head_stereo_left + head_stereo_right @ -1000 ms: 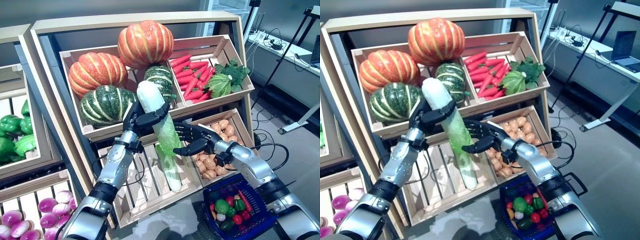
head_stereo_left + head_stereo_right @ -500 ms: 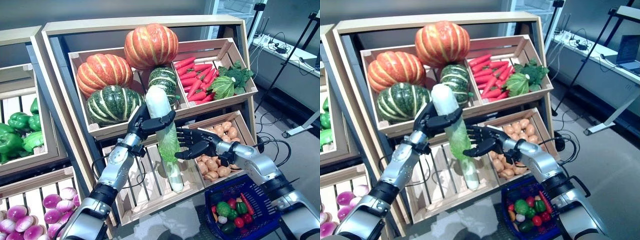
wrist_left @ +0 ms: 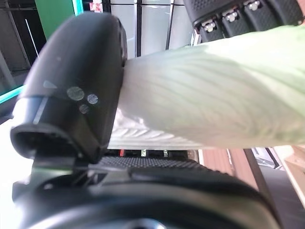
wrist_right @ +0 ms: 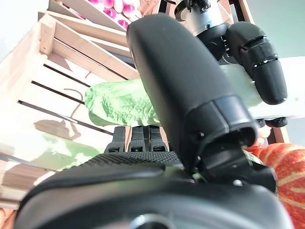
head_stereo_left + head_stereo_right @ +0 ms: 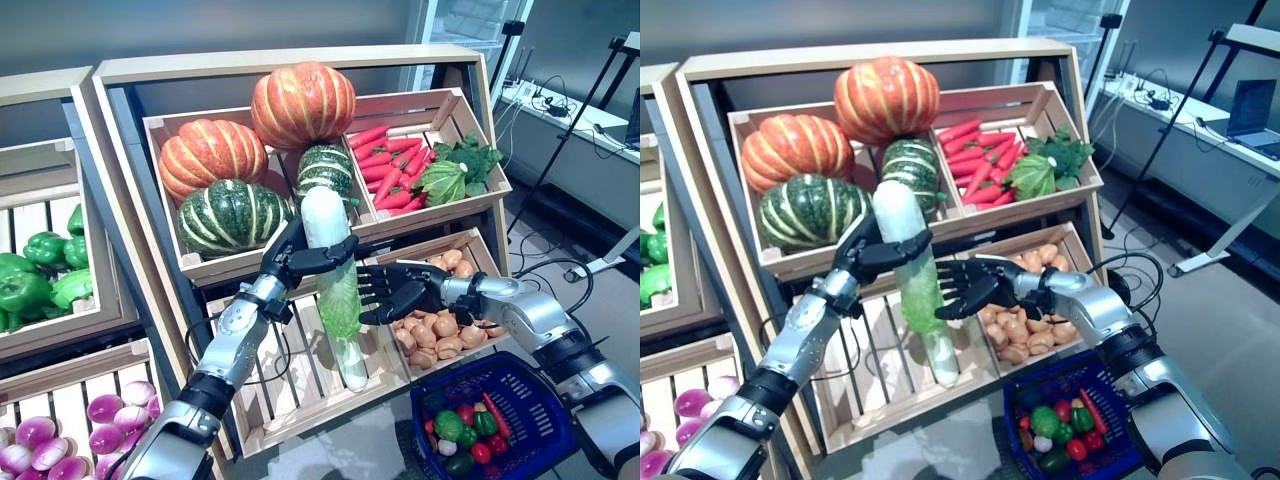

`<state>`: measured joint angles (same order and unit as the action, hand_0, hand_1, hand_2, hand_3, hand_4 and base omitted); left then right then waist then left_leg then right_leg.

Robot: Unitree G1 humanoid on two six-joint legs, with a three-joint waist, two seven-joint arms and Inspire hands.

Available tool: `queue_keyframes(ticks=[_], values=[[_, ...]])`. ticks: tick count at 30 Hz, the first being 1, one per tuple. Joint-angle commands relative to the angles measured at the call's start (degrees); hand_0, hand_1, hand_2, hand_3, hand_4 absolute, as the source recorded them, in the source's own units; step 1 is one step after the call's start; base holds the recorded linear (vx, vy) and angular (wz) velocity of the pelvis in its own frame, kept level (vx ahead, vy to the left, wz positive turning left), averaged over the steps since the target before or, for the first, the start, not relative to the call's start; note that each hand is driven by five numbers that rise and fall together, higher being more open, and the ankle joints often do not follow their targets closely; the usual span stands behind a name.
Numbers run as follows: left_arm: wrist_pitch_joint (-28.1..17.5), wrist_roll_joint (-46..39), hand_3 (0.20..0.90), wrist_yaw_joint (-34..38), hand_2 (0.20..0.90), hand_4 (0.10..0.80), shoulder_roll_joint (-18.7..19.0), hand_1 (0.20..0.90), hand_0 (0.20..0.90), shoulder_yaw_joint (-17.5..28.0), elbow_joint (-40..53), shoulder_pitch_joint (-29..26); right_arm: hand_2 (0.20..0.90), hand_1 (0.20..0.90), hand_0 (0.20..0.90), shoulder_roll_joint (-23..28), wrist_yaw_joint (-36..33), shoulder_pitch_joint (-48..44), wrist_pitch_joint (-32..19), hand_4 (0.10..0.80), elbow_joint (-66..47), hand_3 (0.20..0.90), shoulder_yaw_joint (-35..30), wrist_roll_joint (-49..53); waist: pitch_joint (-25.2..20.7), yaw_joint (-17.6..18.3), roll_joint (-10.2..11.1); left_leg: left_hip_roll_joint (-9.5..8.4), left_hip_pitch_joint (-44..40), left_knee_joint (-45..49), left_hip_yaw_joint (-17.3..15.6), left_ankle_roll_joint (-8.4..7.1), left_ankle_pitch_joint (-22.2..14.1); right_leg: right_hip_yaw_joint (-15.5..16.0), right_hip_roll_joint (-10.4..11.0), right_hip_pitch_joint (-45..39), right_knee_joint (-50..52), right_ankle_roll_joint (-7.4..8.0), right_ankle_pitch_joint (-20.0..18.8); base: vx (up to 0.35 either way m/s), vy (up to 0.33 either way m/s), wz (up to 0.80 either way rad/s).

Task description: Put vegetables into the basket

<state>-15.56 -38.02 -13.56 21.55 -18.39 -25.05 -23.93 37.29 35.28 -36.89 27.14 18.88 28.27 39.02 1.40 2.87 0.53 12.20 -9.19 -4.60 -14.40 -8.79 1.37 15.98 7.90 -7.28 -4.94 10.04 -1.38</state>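
My left hand (image 5: 297,256) is shut on a long pale cabbage (image 5: 334,278), white at its top and leafy green lower down, and holds it upright in front of the stand's lower crate. The left wrist view shows my fingers (image 3: 248,14) and thumb (image 3: 81,71) curled round its pale stalk (image 3: 205,95). My right hand (image 5: 392,292) is open beside the cabbage's green middle, fingers spread towards it, just apart from it. The blue basket (image 5: 540,395) stands on the floor at lower right with small red and green vegetables (image 5: 462,430) in it.
A wooden stand (image 5: 300,65) with slanted crates rises ahead, and a second stand (image 5: 40,85) is to its left. A slatted crate (image 5: 300,375) lies under the held cabbage. A desk (image 5: 590,120) and a black tripod (image 5: 575,100) are at the right.
The camera has shifted a little. My right hand has drawn back slightly from the cabbage's green middle. My left hand keeps its hold on the cabbage.
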Motion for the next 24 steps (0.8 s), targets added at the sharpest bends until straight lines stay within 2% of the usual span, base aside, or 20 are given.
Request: queue_keyframes(ticks=[1,11,15,24], values=[[-4.9,-3.5,0.3,-3.1,0.3,0.4,-4.7,0.3,0.3,-5.6,1.4,-6.7,0.9,0.9,0.9,-13.9,7.0,-14.9,-4.2,0.8,-0.9,0.9,0.1,14.3,-4.1,-0.5,2.0,-5.17,3.1,-0.4,0.6,3.15,-0.6,-4.2,-1.5,1.4,0.1,-2.77,-0.2,0.019,0.015,0.03],[-6.6,-8.0,0.3,1.0,0.3,0.4,-8.2,0.3,0.3,-6.4,3.1,-6.3,0.9,0.9,0.9,-21.1,-3.4,-13.8,-4.9,0.8,2.2,0.9,0.9,14.6,-3.9,-0.9,1.9,-5.3,3.1,-0.4,1.0,3.25,-0.8,-4.2,-1.2,1.4,-0.1,-2.79,-0.4,0.008,0.004,0.01],[-6.8,-9.4,0.3,1.8,0.3,0.4,-8.8,0.3,0.3,-6.9,3.8,-6.0,0.9,0.9,0.9,-23.4,-8.1,-13.5,-6.4,0.8,2.2,0.9,1.6,11.2,-3.8,-1.1,1.8,-5.37,3.4,-0.4,1.3,3.21,-0.7,-4.0,-1.0,1.7,-0.1,-2.73,-0.6,0.0,0.0,0.0],[-6.2,-9.1,0.3,3.1,0.3,0.4,-10.6,0.3,0.3,-8.9,3.8,-7.3,0.9,0.9,0.9,-27.7,-12.7,-14.4,-3.1,0.8,3.2,0.9,5.6,7.5,-3.4,-1.3,1.9,-5.57,3.3,-0.4,1.6,3.48,-0.8,-4.4,-1.2,1.7,-0.1,-2.98,-0.4,0.002,0.0,0.0]])
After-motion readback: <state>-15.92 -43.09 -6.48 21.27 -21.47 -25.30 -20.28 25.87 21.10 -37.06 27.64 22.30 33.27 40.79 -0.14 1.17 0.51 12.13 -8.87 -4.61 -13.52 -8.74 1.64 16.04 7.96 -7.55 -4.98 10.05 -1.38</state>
